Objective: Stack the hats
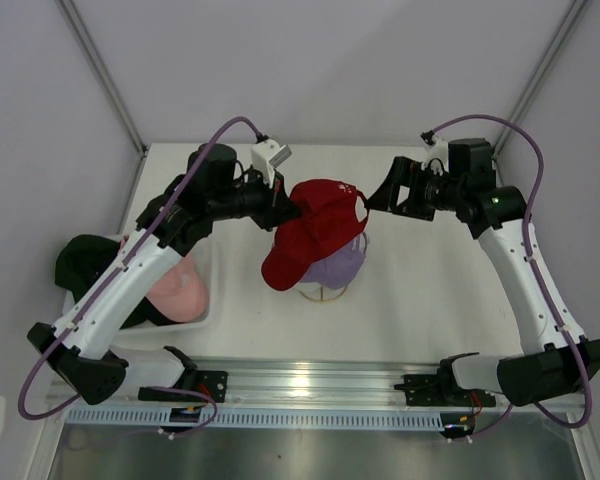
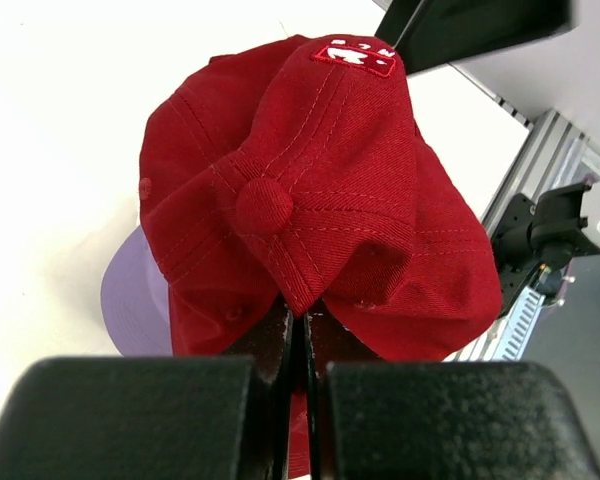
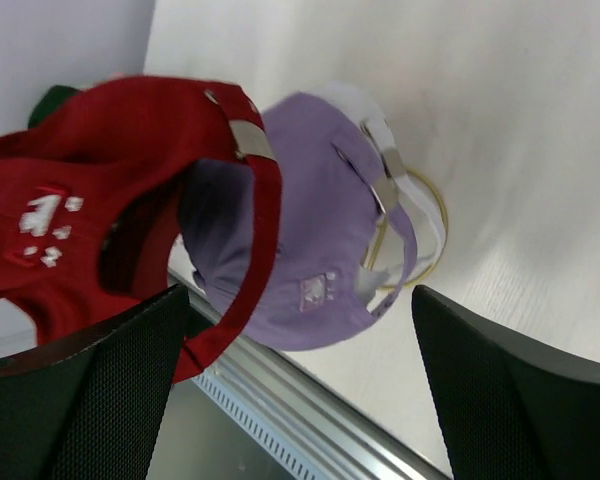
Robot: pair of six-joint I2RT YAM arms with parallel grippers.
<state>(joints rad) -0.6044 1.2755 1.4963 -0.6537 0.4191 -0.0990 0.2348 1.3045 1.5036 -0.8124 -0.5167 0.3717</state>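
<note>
Top external view: the red cap is held over the lavender cap on the wire stand, a fold of its fabric pinched by the left gripper, whose arm is reached inward. The right gripper is spread wide beside the red cap's back strap.

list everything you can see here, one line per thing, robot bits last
wire stand: one, gold, mid-table
lavender cap: one, lavender, on the wire stand
red cap: one, red with white logo, held above the lavender cap
tray: one, white, table's left side
pink cap: one, pink, in the tray
dark caps: count unclear, black or dark green, tray's left end, partly hidden
table: one, white
rail: one, silver, near edge
left pincer: one, black, shut on the red cap
right pincer: one, black, open by the red cap's back strap
</note>
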